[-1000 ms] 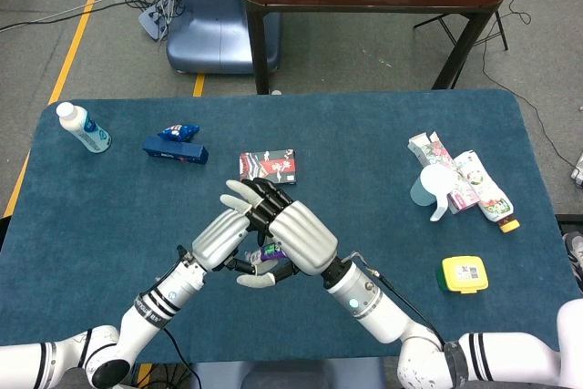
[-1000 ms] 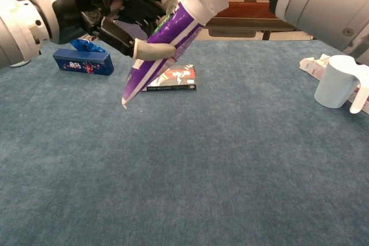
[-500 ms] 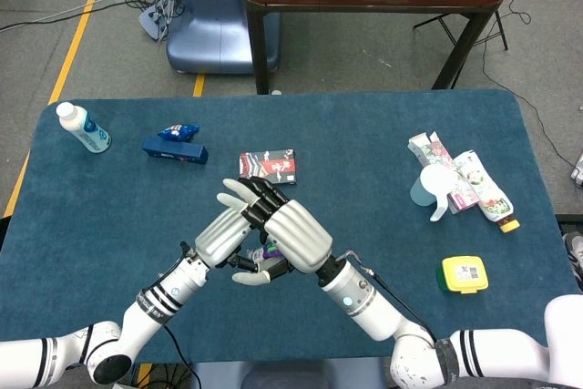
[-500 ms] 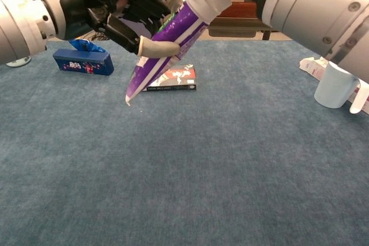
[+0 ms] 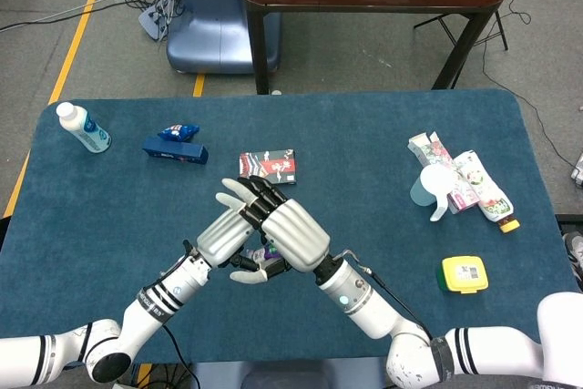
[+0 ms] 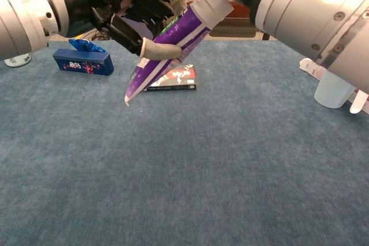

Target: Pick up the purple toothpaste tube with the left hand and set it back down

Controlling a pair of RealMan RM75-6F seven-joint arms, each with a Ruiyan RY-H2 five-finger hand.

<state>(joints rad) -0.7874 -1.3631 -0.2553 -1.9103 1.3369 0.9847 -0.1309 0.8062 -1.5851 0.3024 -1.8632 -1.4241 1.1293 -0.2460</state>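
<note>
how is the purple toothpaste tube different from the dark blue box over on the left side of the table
The purple toothpaste tube is held in the air by the left hand, tilted with its white cap up; the dark blue box lies flat on the blue table, untouched. The tube tapers to a flat crimped end; the box is rectangular. The tube is purple and white; the box is dark blue. Both are small packaged items.

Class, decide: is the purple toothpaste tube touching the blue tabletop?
Apart. The chest view shows the purple toothpaste tube held tilted in the left hand, its lower end hanging clear above the tabletop.
</note>
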